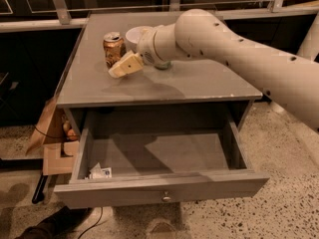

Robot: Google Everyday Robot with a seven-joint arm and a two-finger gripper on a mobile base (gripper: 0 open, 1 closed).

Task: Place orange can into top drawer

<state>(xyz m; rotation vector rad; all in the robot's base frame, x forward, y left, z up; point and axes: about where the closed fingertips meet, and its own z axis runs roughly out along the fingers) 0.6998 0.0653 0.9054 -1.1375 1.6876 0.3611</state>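
Dented orange-gold drink can [113, 46] upright, far left on grey tabletop [199, 83]. Cream two-finger gripper [124, 65] just beside its near-right side, angled for grasp; spread or pinching, cannot tell. Wide grey top drawer [199, 182] open below, ready.

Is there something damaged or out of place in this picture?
The can on the tabletop looks slightly dented, though it stands upright. A small crumpled packet lies in the open drawer, in its front corner on the view's left. The gripper hangs close beside the can.
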